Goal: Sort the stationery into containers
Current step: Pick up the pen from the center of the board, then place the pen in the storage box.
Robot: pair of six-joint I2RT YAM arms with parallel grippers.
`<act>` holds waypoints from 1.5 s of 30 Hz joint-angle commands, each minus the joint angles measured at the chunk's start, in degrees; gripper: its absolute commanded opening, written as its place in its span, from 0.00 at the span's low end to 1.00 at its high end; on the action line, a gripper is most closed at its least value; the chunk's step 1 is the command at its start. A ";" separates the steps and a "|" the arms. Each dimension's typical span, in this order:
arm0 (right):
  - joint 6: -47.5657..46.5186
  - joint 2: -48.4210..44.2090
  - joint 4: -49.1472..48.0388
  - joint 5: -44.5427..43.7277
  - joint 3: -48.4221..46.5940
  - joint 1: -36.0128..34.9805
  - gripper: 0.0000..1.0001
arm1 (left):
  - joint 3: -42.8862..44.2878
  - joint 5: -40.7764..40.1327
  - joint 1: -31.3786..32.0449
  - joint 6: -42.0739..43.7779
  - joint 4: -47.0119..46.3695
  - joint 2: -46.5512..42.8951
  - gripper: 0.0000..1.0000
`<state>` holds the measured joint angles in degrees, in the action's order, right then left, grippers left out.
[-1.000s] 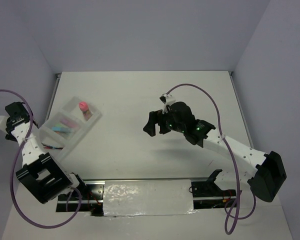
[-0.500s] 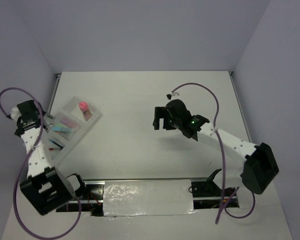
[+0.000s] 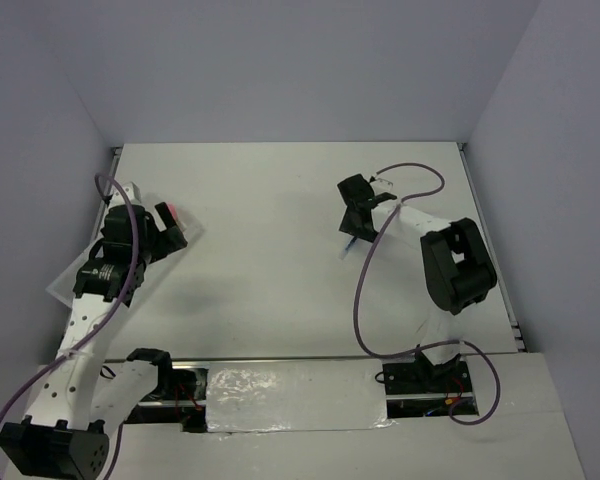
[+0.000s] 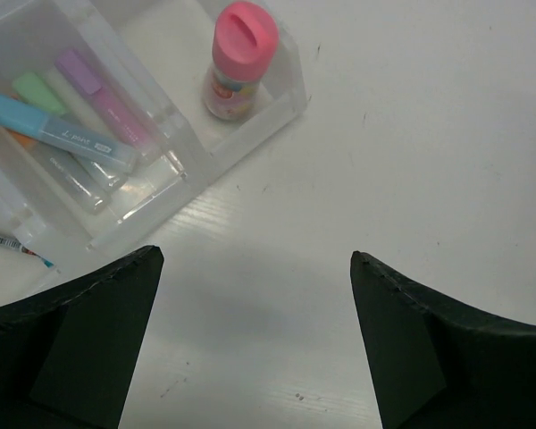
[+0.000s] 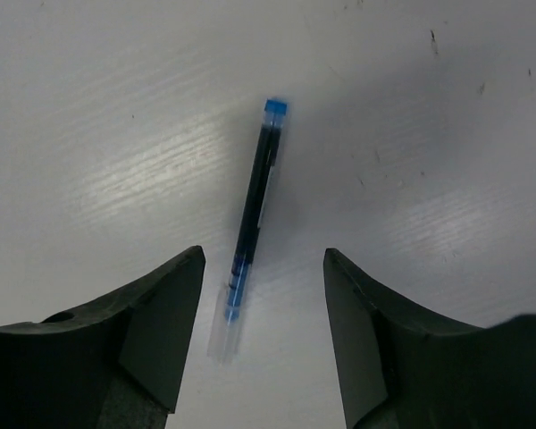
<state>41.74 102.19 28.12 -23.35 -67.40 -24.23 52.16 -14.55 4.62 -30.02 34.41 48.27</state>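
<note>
The clear three-compartment tray (image 4: 290, 100) lies at the left of the table; in the top view my left arm covers most of the tray (image 3: 187, 233). Its end compartment holds an upright pink-capped tan stick (image 4: 240, 59) (image 3: 166, 212). The middle one holds pink (image 4: 107, 100), green (image 4: 34, 88), blue (image 4: 55, 130) and orange markers. A red pen (image 4: 12, 244) lies in the last compartment. My left gripper (image 4: 255, 261) (image 3: 160, 243) hangs open and empty over bare table beside the tray. A dark blue pen (image 5: 255, 188) (image 3: 350, 244) lies flat on the table. My right gripper (image 5: 263, 256) (image 3: 356, 226) is low over the pen's clear tip, jaws apart on either side, not touching.
White table with grey walls on three sides. My right arm's purple cable (image 3: 365, 290) loops across the table's right half. The left arm's cable (image 3: 130, 215) arches above the tray.
My left arm swung in from the left wall to over the tray and its jaws opened wide. My right gripper moved back and right, came down over the blue pen, and its jaws narrowed.
</note>
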 commanded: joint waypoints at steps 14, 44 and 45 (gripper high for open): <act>-4.72 2.42 -13.94 18.75 7.17 0.59 0.00 | -2.23 13.62 3.55 1.01 -3.02 1.73 0.99; -15.11 -24.23 -41.04 49.20 7.28 -27.10 0.02 | -9.80 48.64 12.25 -18.76 -31.16 0.77 0.17; -14.76 -24.15 -41.73 48.41 6.58 -27.10 0.03 | -9.97 48.91 12.25 -18.93 -31.42 0.77 0.10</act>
<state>25.50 79.59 -8.60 27.00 -57.01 -51.09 42.76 31.38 16.71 -48.25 6.63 48.93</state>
